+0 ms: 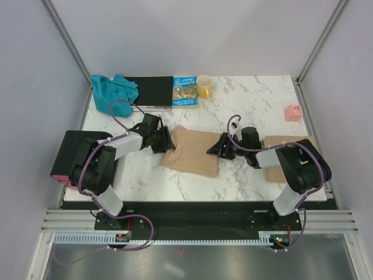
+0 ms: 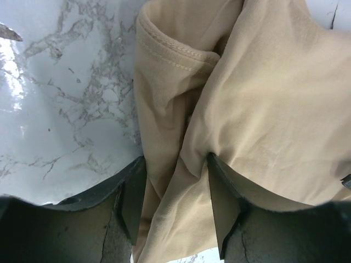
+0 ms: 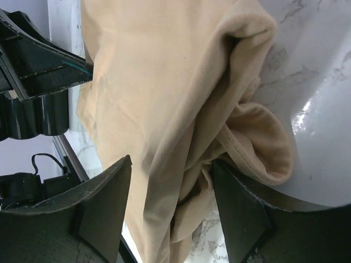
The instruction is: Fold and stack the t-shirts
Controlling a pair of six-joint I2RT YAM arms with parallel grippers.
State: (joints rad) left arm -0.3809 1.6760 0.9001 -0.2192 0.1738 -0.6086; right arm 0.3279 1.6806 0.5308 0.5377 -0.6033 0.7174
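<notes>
T-shirt (image 1: 192, 150), tan, half folded at the centre of the marble table (image 1: 245, 111); both grippers straddle its ends.
We judge the risk lies in the pinch. The left gripper (image 1: 166, 140) at the shirt's 9 o'clock edge and the right gripper (image 1: 214, 149) at its 3 o'clock edge stand wide over bunched layers, gripping nothing. Closing may catch one layer or a hem and skew the fold. Both arms reach low and inward. The second tan t-shirt (image 1: 273, 174) lies at 3 o'clock, the teal garment (image 1: 112, 92) at 11.
</notes>
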